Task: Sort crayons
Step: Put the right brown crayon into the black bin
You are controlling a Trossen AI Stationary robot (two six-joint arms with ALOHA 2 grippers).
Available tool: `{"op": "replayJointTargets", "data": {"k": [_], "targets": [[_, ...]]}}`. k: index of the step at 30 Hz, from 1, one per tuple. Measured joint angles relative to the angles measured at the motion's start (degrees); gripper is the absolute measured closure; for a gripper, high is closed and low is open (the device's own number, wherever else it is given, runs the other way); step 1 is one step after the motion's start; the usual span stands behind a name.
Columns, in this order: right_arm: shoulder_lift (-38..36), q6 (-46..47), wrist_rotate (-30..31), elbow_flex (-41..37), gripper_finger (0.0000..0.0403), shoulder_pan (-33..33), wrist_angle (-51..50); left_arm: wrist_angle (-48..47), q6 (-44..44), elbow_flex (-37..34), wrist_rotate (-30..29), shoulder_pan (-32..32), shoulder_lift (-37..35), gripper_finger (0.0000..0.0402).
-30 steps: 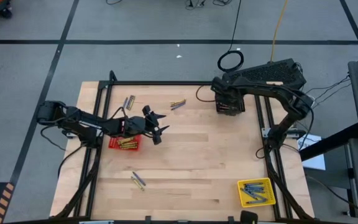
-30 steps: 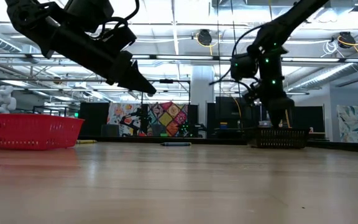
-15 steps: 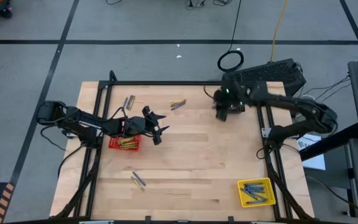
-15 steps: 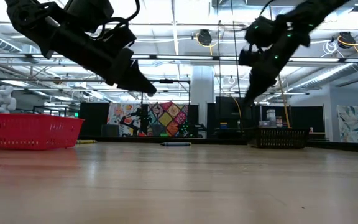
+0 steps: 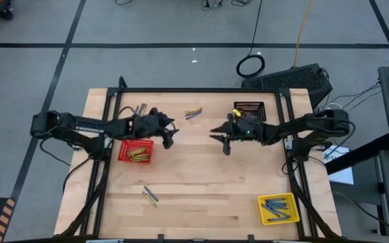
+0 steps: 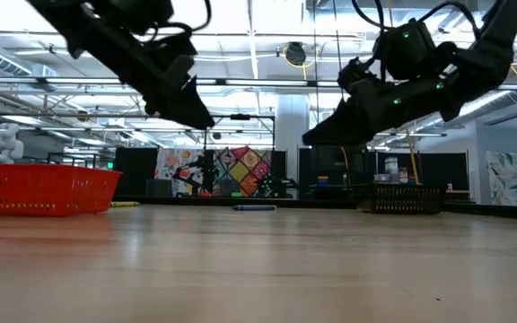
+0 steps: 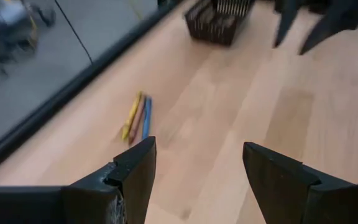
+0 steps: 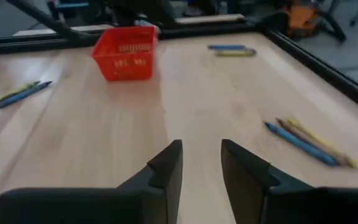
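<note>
1. The crayons are unmoved; since a second ago the right gripper (image 5: 223, 137) has been swung out from the black basket (image 5: 249, 109) to mid-bench.
2. Three loose crayon clusters (image 5: 193, 113) are seen on the bench (image 5: 201, 182); three baskets: red (image 5: 135, 150), black, yellow (image 5: 278, 208).
3. The left gripper (image 5: 167, 134) is stretched beside the red basket, fingers apart, empty; the right gripper's fingers are slightly parted, empty.

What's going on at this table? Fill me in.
Two robot arms are sorting crayons into baskets. Neither holds anything. The left gripper hangs open beside the red basket, which has yellow crayons in it. The right gripper, slightly open, is over mid-table in front of the black basket. Loose crayons lie on the table.
</note>
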Motion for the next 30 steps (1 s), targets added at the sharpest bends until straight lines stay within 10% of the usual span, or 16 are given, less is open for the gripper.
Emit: {"op": "replayJointTargets", "data": {"k": [8, 16, 30], "targets": [[8.7, -3.2, 1.6, 4.7, 0.0308, 2.2, 9.8, -5.9, -1.5, 4.2, 12.5, 13.6, 8.8, 0.0158], [9.8, -4.1, 1.6, 6.2, 0.0308, 2.5, 9.5, -6.8, -4.2, 10.3, 12.9, 20.1, 21.0, 0.0158], [9.8, -3.1, 1.6, 6.2, 0.0308, 2.9, 6.7, -38.3, -6.4, 19.3, 8.4, 31.8, 22.5, 0.0158]]}}
